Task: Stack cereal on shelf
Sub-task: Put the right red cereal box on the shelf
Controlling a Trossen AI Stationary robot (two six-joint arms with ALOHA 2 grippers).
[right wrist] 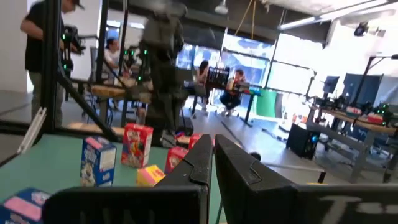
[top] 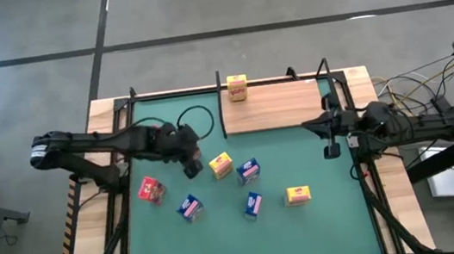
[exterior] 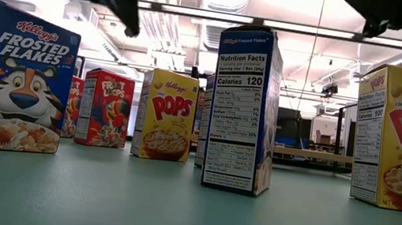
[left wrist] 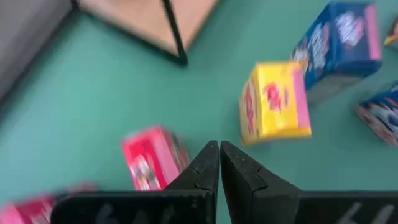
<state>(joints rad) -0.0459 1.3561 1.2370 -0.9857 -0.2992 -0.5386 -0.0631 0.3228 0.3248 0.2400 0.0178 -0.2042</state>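
Left gripper fingers closed, empty, hovering over the green mat just beside a yellow Corn Pops box. Right gripper also pinched shut, empty, near the shelf front edge. Eight cereal boxes loose on mat; one yellow box on shelf's back edge.

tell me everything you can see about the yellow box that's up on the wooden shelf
The yellow cereal box is a small printed cardboard carton with red lettering on its face. It stands at the far edge of the light-wood shelf, near the far-left black corner post, resting on the board alone. Nothing else touches it, neither pincer is near it, and the other boxes sit on the green mat.
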